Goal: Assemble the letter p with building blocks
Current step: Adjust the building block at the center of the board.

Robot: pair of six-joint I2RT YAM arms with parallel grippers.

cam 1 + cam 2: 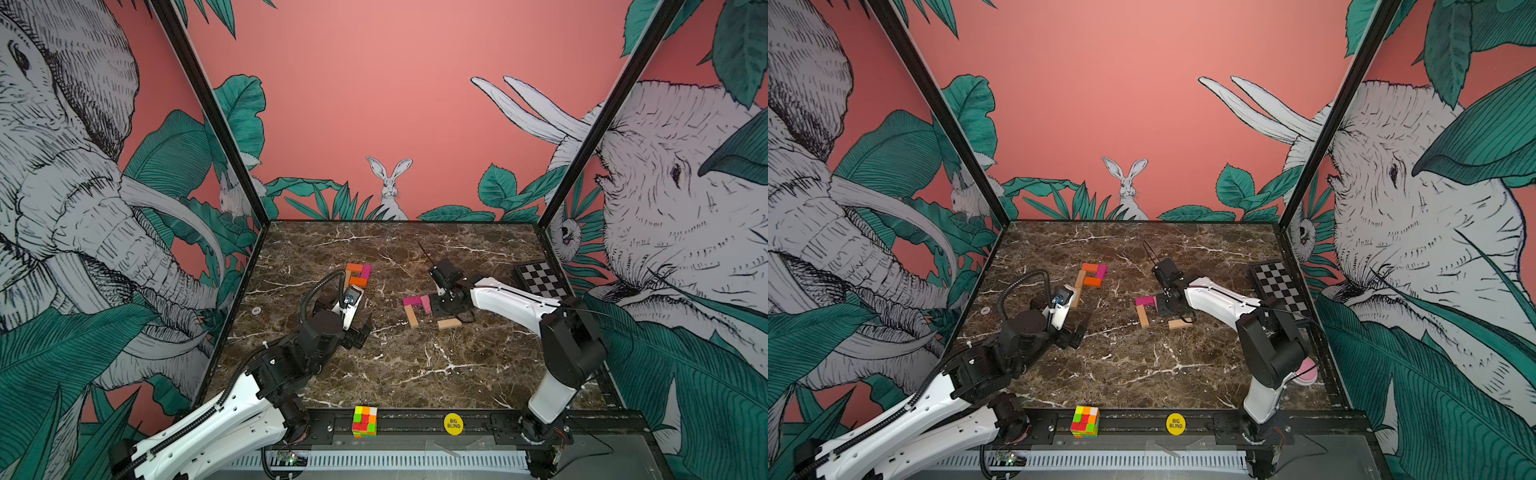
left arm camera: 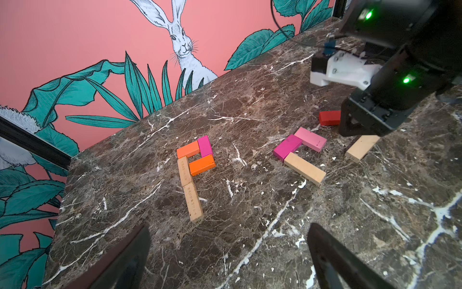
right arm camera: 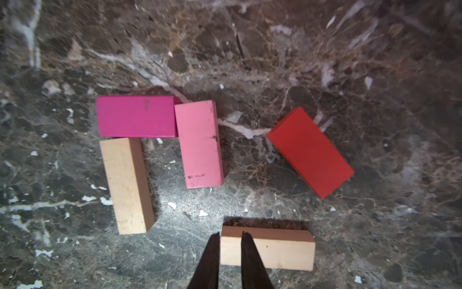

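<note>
Building blocks (image 1: 358, 281) on marble table (image 1: 415, 374)

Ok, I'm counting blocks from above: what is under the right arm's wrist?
A red block lies flat on the marble table there, seen only in the wrist views. In both top views the right arm's wrist covers it fully.

L of table (image 1: 415, 365) centre, 5 flat blks form a P: 2 tan stem blks (image 2: 183, 170), orange top (image 2: 188, 151), magenta side (image 2: 205, 146), orange bottom (image 2: 202, 164). At centre: magenta blk (image 3: 136, 116), pink blk (image 3: 200, 143), tan blk (image 3: 127, 185) touching; red blk (image 3: 310, 152), 2nd tan blk (image 3: 275, 250) loose.
</note>
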